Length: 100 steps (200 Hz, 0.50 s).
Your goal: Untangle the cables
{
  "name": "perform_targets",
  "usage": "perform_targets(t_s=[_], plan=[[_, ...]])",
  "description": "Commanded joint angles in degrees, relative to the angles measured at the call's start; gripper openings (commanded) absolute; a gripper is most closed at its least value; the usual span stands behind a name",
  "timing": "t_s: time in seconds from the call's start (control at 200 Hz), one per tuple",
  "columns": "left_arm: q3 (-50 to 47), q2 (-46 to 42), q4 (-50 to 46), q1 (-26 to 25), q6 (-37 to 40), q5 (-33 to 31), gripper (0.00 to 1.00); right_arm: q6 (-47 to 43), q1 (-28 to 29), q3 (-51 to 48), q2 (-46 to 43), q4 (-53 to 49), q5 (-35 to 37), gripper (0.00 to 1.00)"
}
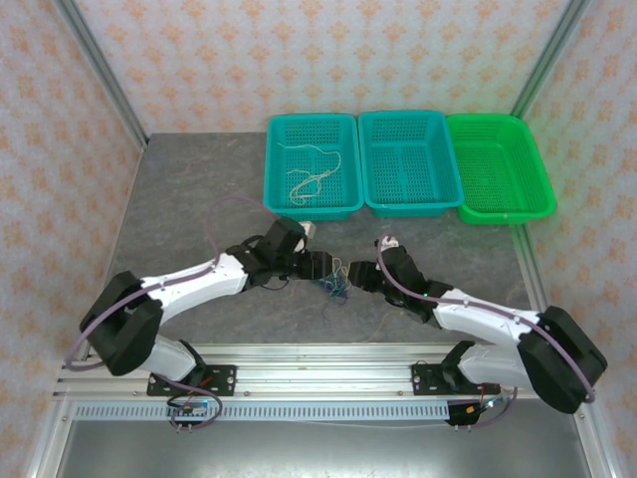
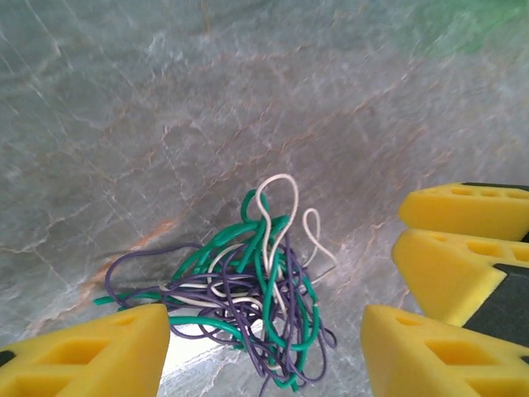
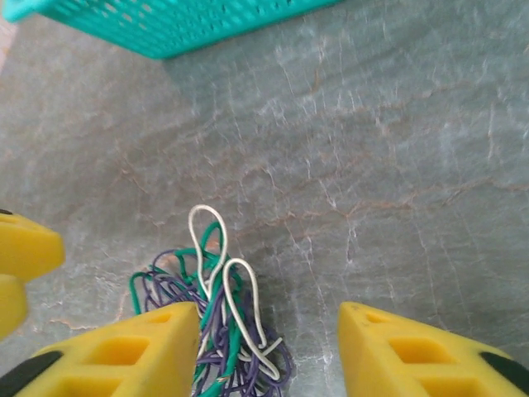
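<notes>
Teal-green, white and purple cables lay bunched on the grey stone-patterned table in the top view. The left gripper stood at their 10 o'clock and the right gripper at their 2 o'clock, tips close together. At 12 o'clock stood two teal baskets and a green basket in a row, a whitish cable in the leftmost. Patterned pink walls closed in the table.

From the left wrist I saw the left gripper standing well open, clamped on nothing, the cables on the table between its yellow fingers. The right gripper's fingers were at 3 o'clock.

From the right wrist, the right gripper was likewise open, the cables lying against its 9 o'clock finger. I could not tell whether they touched.
</notes>
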Motion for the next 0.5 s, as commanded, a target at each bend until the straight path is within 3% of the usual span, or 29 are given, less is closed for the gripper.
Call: perform_targets(t_s=[0.0,0.16,0.27,0.345,0.495], plan=[[2.5,3.0,2.9,0.0,-2.5,-4.2,0.63,-0.7,0.0,3.9,6.0,3.0,-2.8,0.42],[2.9,8.2,6.0,-0.1,-4.2,-1.8,0.63,0.6,0.0,8.6,14.1,2.4,-3.5,0.32],[1.6,10.9,7.9,-0.7,-5.6,-1.5,0.63,2.6,0.0,8.7,14.8,2.2,0.0,0.09],[0.7,12.0,7.9,-1.2,-6.2,-2.8,0.51,3.3,0.0,7.2,13.1,3.2,1.3,0.00],[0.4,15.0,5.5,-2.1,-6.4,-4.8,0.18,4.0,0.0,4.5,9.5,6.1,0.9,0.00]])
